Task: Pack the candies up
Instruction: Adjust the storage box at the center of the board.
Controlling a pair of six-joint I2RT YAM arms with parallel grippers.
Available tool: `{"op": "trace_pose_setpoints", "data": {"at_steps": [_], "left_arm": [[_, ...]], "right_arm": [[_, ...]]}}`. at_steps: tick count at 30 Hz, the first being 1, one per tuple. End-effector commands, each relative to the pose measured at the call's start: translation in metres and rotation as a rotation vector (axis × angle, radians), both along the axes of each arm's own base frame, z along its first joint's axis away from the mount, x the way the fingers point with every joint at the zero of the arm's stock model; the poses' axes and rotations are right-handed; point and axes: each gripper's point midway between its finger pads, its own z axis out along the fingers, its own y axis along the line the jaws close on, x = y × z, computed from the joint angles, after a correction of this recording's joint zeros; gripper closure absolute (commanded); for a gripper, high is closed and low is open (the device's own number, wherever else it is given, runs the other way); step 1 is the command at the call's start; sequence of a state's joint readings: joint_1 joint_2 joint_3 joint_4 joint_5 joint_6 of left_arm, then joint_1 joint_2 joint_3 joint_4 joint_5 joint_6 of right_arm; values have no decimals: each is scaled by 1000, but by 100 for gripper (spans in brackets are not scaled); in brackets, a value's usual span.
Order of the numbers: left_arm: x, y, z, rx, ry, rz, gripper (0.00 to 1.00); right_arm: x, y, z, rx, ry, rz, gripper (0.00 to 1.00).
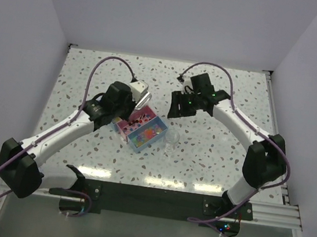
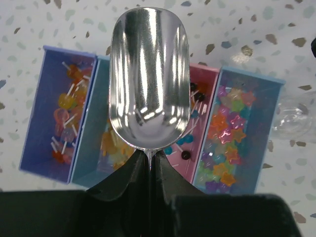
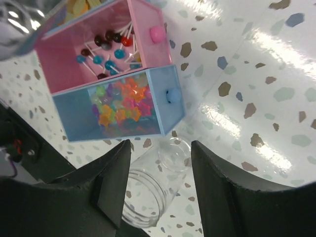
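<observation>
Candies (image 2: pixel 227 143), sorted by kind into four open trays packed side by side at mid-table (image 1: pixel 94 75). Far left, purple tray (image 2: pixel 37 106): coloured lollipops on white sticks, near end just clear of the gripper body. Next, teal tray (image 2: pixel 94 123): mostly buried under the scoop (image 2: pixel 148 79), only yellow-orange bits peeking out. Left gripper (image 2: pixel 149 163): clamped shut on the scoop's thin stem, bowl pointing forward, empty and shiny, hanging above the middle trays, probably lined up for a dip. Pink tray (image 2: pixel 207 81): dark and blue balls on sticks, half hidden behind the bowl. Blue tray (image 2: pixel 266 123): bright star shapes, fully open to view, likely the easiest reach. Just beside it, clear jar (image 3: pixel 148 197): no lid seen, parked close so a loaded scoop travels little, by the look of it. Hard to read, though: see-through, clipped at the frame edge from the left wrist, upright or tipped impossible to call. Right gripper (image 3: pixel 160 148): jaws standing apart, nothing held, jar framed between the fingers but not touched; from above, set back from the jar.
</observation>
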State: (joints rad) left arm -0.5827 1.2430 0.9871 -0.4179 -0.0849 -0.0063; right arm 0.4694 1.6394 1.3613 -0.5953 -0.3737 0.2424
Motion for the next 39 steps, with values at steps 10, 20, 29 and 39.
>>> {"op": "trace_pose_setpoints", "data": {"at_steps": [10,20,29,39], "left_arm": [[-23,38,20,97,2,46,100],[-55,5,17,49,117,-188,100],[-86,-20,3,184,261,-286,100],[-90,-12,3,254,352,-242,100]], "right_arm": [[11,41,-52,-223,-89,124,53],[19,30,-71,-326,-119,151,85],[19,20,-62,-352,-165,142,95],[13,20,-68,-317,-143,101,87]]}}
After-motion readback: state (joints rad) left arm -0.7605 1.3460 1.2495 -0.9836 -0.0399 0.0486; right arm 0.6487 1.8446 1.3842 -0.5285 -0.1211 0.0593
